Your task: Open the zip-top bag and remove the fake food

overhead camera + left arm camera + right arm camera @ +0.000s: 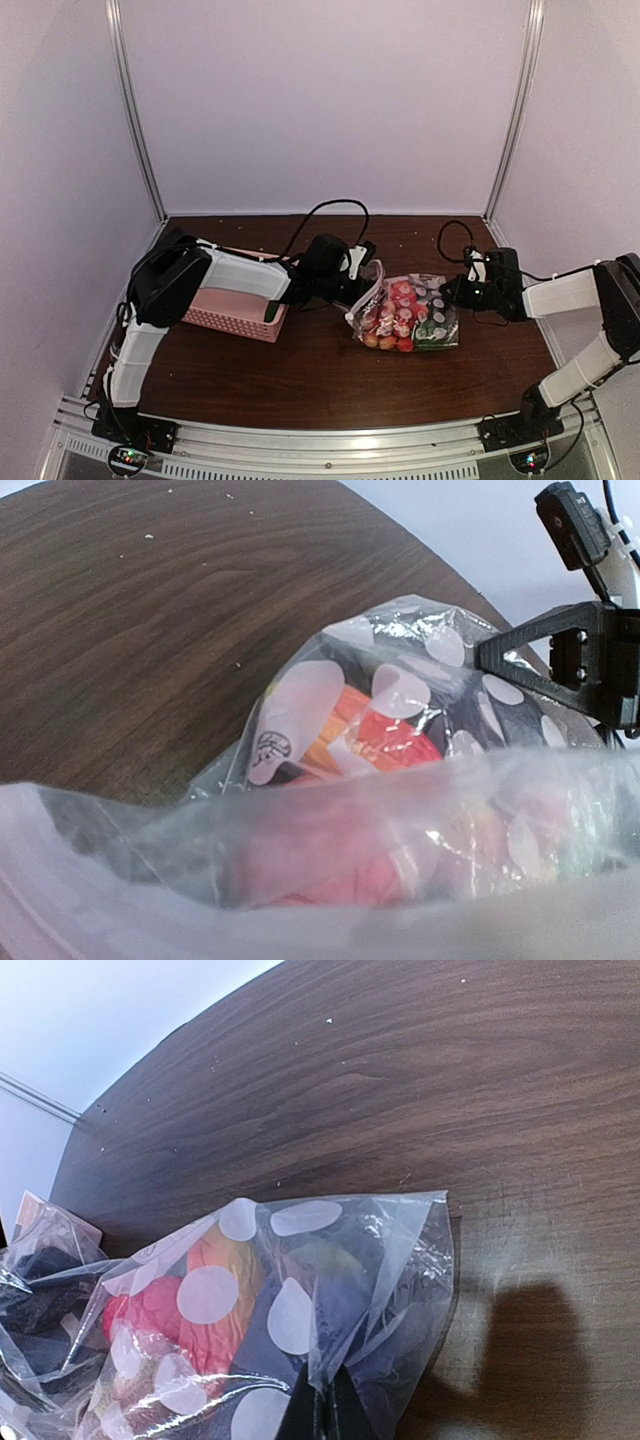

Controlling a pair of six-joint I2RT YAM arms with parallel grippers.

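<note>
The zip-top bag (432,288), clear with white dots, lies on the table's middle right, full of fake food (390,320): red berries, orange pieces, green leaves. My left gripper (362,275) is open at the bag's white zip strip at its left end. In the left wrist view the bag's plastic (400,690) hides my fingers, and red and orange food (395,735) shows through. My right gripper (452,293) is shut on a plastic fold at the bag's right edge. The right wrist view shows its fingers (320,1410) pinching the bag (330,1260) beside a dark purple piece (340,1305).
A pink perforated basket (235,305) stands on the left of the table, under my left forearm. Black cables (330,205) loop behind both wrists. White walls close in the back and sides. Dark wood table (300,370) shows in front of the bag.
</note>
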